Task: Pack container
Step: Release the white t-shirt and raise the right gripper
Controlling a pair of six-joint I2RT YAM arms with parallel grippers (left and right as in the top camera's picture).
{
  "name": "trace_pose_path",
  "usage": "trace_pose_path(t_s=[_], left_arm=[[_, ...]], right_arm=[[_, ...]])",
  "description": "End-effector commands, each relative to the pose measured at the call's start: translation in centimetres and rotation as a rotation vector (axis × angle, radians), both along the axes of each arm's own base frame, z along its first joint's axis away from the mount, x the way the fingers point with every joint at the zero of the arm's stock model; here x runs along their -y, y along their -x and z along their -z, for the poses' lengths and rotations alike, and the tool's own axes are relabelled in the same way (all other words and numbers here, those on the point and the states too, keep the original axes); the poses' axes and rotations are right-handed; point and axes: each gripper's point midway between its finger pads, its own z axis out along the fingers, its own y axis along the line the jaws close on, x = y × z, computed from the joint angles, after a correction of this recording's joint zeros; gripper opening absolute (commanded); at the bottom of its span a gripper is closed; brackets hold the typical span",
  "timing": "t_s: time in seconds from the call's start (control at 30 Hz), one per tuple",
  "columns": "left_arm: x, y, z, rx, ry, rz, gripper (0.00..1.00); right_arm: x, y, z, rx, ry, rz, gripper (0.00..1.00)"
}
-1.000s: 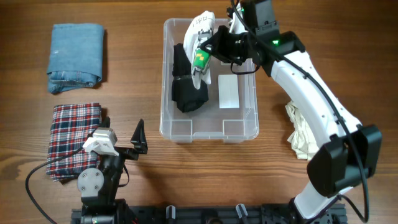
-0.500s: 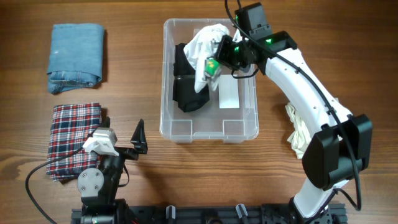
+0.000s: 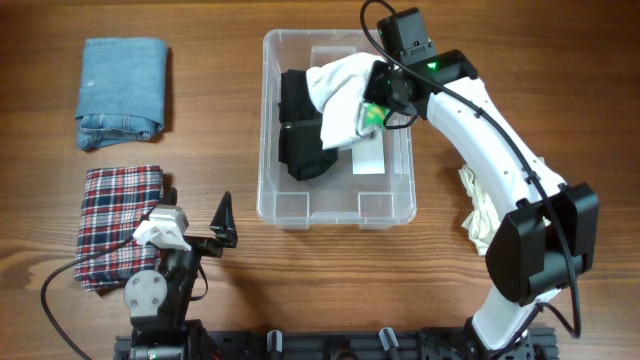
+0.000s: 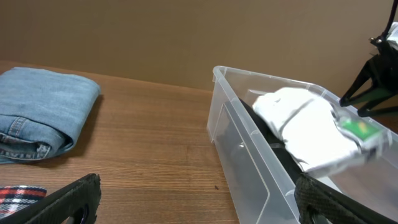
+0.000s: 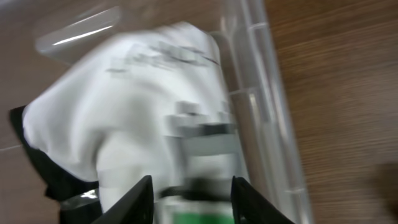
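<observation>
The clear container (image 3: 335, 215) stands mid-table; it also shows in the left wrist view (image 4: 249, 155) and the right wrist view (image 5: 261, 106). A folded black garment (image 3: 300, 140) lies in its left half. My right gripper (image 3: 372, 105) is over the bin's far right part, opening around a white garment (image 3: 340, 90) with a green tag. The garment lies mostly to the right of the black one. The right wrist view shows the fingers (image 5: 196, 199) round the white cloth (image 5: 137, 93). My left gripper (image 3: 225, 225) is open and empty near the table's front left (image 4: 196, 199).
Folded blue jeans (image 3: 122, 92) lie at the far left. A folded plaid shirt (image 3: 118, 225) lies at the near left, beside the left arm. A crumpled cream garment (image 3: 485, 215) lies right of the bin, under the right arm.
My right gripper has moved right and lower over the bin with the white garment, which went from hanging upright to lying mostly to the right of the black garment. The left arm has not moved.
</observation>
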Motion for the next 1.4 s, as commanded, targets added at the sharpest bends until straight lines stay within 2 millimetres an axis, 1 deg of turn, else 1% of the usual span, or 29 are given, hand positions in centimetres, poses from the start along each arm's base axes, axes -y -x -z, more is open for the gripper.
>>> trace_pose_path(t_s=[0.0, 0.17, 0.27, 0.33, 0.4, 0.5, 0.63, 0.7, 0.77, 0.8, 0.9, 1.03, 1.13, 1.37], left_arm=[[-0.3, 0.0, 0.3, -0.004, -0.019, -0.015, 1.00], [-0.3, 0.0, 0.3, -0.004, -0.019, -0.015, 1.00], [-0.3, 0.0, 0.3, -0.004, -0.019, -0.015, 1.00], [-0.3, 0.0, 0.3, -0.004, -0.019, -0.015, 1.00], [-0.3, 0.0, 0.3, -0.004, -0.020, -0.015, 1.00], [-0.3, 0.0, 0.3, -0.004, -0.019, -0.015, 1.00], [-0.3, 0.0, 0.3, -0.004, -0.020, -0.015, 1.00], [-0.3, 0.0, 0.3, -0.004, -0.019, -0.015, 1.00], [-0.3, 0.0, 0.3, -0.004, -0.019, -0.015, 1.00], [-0.3, 0.0, 0.3, -0.004, -0.019, -0.015, 1.00], [-0.3, 0.0, 0.3, -0.004, -0.019, -0.015, 1.00], [-0.3, 0.0, 0.3, -0.004, -0.020, -0.015, 1.00], [-0.3, 0.0, 0.3, -0.004, -0.019, -0.015, 1.00], [-0.3, 0.0, 0.3, -0.004, -0.019, -0.015, 1.00]], right_arm=[[1.4, -0.5, 0.3, 0.017, 0.095, 0.005, 0.44], [2.2, -0.8, -0.2, 0.041, 0.149, -0.007, 0.47], [2.1, -1.1, -1.4, 0.069, 0.150, -0.023, 0.47], [1.8, -1.2, -2.4, 0.091, 0.140, -0.037, 0.47], [1.1, -1.3, -3.2, 0.111, 0.121, -0.085, 0.47], [0.6, -1.3, -3.3, 0.114, 0.109, -0.124, 0.47], [-0.7, -1.3, -2.4, 0.101, 0.084, -0.200, 0.44], [-1.0, -1.4, -1.8, 0.092, 0.078, -0.210, 0.40], [-1.3, -1.5, -1.2, 0.083, 0.080, -0.216, 0.34], [-1.5, -1.6, -0.7, 0.075, 0.083, -0.220, 0.28], [-2.1, -1.8, 0.7, 0.060, 0.092, -0.237, 0.16], [-2.8, -1.9, 2.8, 0.032, 0.113, -0.266, 0.07], [-3.2, -2.0, 4.1, 0.014, 0.123, -0.277, 0.04], [-3.2, -2.3, 5.8, 0.010, 0.196, -0.268, 0.04]])
